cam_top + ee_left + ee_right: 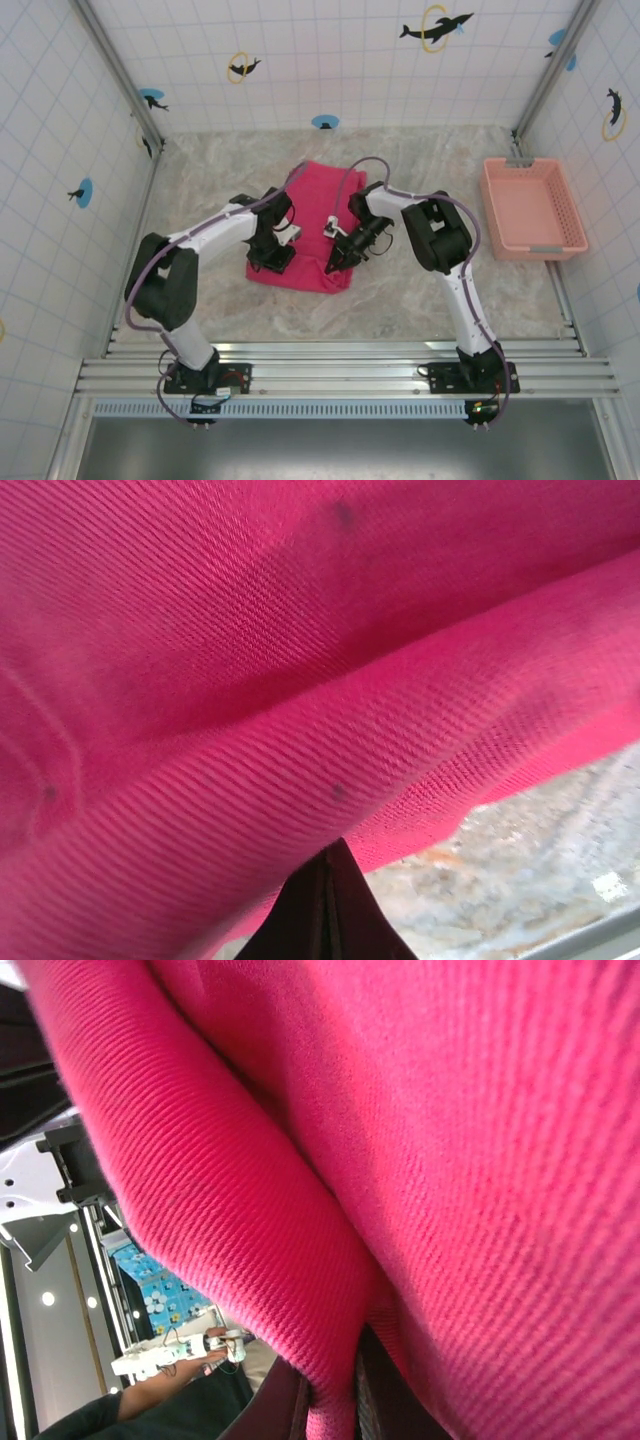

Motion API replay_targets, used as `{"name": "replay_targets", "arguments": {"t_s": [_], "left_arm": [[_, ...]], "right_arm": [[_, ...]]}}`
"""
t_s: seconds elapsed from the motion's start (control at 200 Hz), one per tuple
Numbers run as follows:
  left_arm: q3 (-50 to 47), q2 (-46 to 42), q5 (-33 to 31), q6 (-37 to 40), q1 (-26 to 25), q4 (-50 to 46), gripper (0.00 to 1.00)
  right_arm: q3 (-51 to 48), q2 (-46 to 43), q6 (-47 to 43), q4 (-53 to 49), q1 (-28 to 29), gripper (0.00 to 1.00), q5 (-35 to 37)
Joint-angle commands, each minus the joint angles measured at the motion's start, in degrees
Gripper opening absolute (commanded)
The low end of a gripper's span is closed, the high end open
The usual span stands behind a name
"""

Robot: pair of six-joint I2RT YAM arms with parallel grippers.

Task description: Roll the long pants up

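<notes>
My left arm (213, 232) and right arm (464, 300) look alike: white tubes joined by bulky black housings. A lilac cable (232, 208) trails along each, looping free near the wrist. Each base (205, 378) is a black block with thin red and dark wires at its foot. My left hand (272, 262) and right hand (333, 262) are black, with a small white block beside each wrist. Up close my fingers (300, 930) are dark, matte and taper to a narrow tip.
</notes>
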Motion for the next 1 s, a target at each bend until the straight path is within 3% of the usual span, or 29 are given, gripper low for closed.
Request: {"name": "replay_targets", "arguments": {"t_s": [0.0,0.1,0.22,0.265,0.385,0.44,0.5,0.631,0.796,0.991], "left_arm": [[4.0,5.2,-0.9,-1.0,-0.1,0.7,0.00],[7.5,9.2,-0.6,0.1,-0.1,-0.2,0.00],[10.8,12.5,-0.6,1.4,-0.1,-1.7,0.00],[11.0,13.3,-0.6,1.9,0.0,-2.0,0.00],[13.4,14.7,0.4,2.8,-0.1,-2.4,0.00],[14.1,15.4,0.7,3.3,0.0,-2.9,0.00],[14.9,16.2,0.8,3.8,-0.1,-3.6,0.00],[16.5,17.5,1.4,5.3,-0.1,-4.8,0.00],[18.0,18.6,1.4,7.3,-0.1,-6.2,0.00],[18.7,19.0,1.9,8.7,0.0,-7.7,0.00]], "right_arm": [[2.5,-0.6,-1.2,-1.4,-2.1,0.14,4.2],[5.5,-3.6,-2.4,-5.1,-3.7,0.26,13.9],[9.0,-9.3,-2.8,-7.9,-4.4,0.43,33.7],[9.6,-11.4,-3.3,-8.2,-4.1,0.44,38.9],[8.1,-17.8,-5.2,-6.1,-1.5,0.50,42.4],[4.9,-21.4,-6.6,-3.6,1.3,0.53,47.2],[0.5,-24.9,-8.7,0.2,5.4,0.54,49.6],[-10.0,-30.6,-14.2,9.9,16.7,0.67,59.0],[-17.3,-29.6,-16.6,20.0,24.3,0.67,67.1],[-19.6,-25.4,-18.8,28.9,25.4,0.64,72.3]]}}
